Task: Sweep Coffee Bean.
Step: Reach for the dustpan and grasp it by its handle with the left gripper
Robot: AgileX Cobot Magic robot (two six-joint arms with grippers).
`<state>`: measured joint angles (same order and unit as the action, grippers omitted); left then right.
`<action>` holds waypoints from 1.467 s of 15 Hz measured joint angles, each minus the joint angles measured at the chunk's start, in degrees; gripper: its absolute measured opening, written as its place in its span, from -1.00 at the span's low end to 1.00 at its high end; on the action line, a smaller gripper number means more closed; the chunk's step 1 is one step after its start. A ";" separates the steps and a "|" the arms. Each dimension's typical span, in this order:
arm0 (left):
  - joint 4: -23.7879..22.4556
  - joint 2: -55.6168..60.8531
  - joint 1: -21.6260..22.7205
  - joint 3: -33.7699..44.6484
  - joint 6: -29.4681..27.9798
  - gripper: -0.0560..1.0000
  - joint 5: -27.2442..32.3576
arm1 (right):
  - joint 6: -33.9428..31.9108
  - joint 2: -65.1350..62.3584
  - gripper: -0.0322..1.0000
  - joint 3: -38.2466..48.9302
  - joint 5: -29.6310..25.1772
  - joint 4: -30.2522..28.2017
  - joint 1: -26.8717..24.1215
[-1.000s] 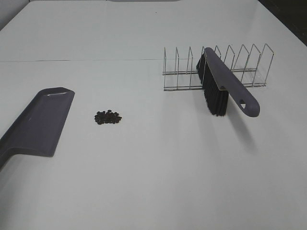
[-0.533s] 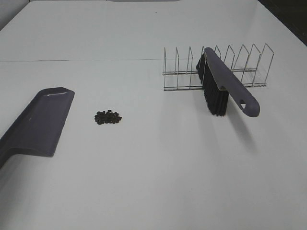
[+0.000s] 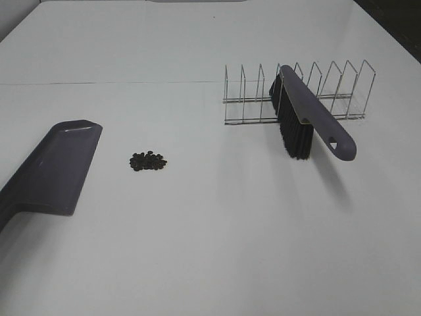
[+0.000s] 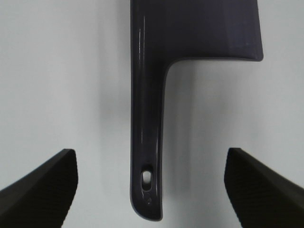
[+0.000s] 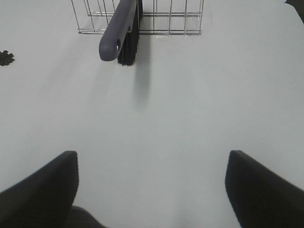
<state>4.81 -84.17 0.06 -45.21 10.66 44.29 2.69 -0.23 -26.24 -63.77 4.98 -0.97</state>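
Observation:
The coffee beans [image 3: 148,161] lie in a small dark pile on the white table, left of centre; they also show at the edge of the right wrist view [image 5: 5,58]. The purple-grey dustpan [image 3: 56,164] lies flat to their left. In the left wrist view my left gripper [image 4: 149,159] is open above the dustpan handle [image 4: 147,118], one finger on each side, not touching it. The brush [image 3: 309,118] leans in the wire rack [image 3: 339,89], bristles down. My right gripper [image 5: 152,159] is open and empty, well short of the brush [image 5: 118,33]. Neither gripper shows in the exterior view.
The wire rack [image 5: 180,19] stands at the back right with the brush handle sticking out toward the front. A seam [image 3: 112,83] runs across the table behind the dustpan and beans. A dark edge [image 3: 395,20] bounds the table at the far right.

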 joint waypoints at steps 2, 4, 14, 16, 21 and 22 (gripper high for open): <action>0.57 -3.50 0.00 0.00 0.06 0.57 -1.83 | 0.00 0.00 0.45 0.00 0.00 0.00 0.00; 0.63 -6.07 0.00 0.00 0.80 0.57 -2.29 | 0.00 0.00 0.45 0.00 0.00 0.00 0.00; 2.18 -17.13 0.00 -0.06 3.04 0.57 -10.83 | 0.00 0.00 0.45 0.00 0.00 0.00 0.00; 2.23 -18.68 0.00 -0.11 3.04 0.57 -11.57 | 0.00 0.00 0.45 0.00 0.00 0.00 0.00; 2.06 -22.86 0.00 -0.80 3.04 0.57 -12.03 | 0.00 0.00 0.45 0.00 0.00 0.00 0.00; 2.06 -23.03 0.00 -0.80 3.04 0.56 -12.03 | 0.00 0.00 0.45 0.00 0.00 0.00 0.00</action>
<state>6.88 -107.20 0.06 -46.01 13.69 32.26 2.69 -0.23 -26.24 -63.77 4.98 -0.97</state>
